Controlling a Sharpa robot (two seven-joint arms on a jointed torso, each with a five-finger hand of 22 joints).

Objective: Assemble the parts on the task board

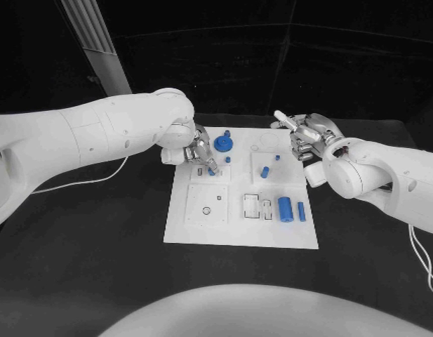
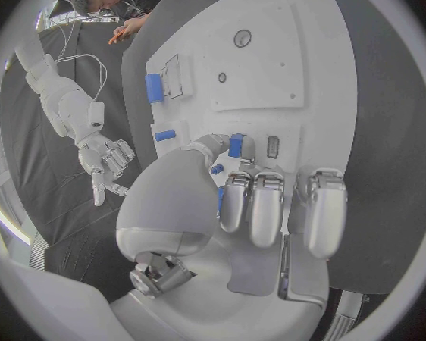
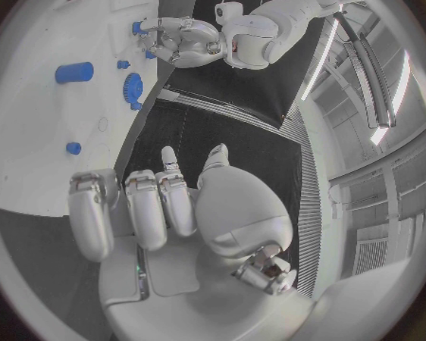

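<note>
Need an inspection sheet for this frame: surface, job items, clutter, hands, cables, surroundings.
Surface: black table, bare around the board.
Job's things: white task board flat at mid-table; blue gear at its far edge, blue cylinder and slim blue bar on its right side, small blue pin near the middle.
Clutter: nothing seen.
Hands: left hand over the board's far left corner, pinching a small blue part at the fingertips; right hand off the board's far right corner, fingers apart, holding nothing.
Cables: white cable trails from the left arm; another from the right arm.
Surroundings: dark backdrop, a pale post behind the table.
</note>
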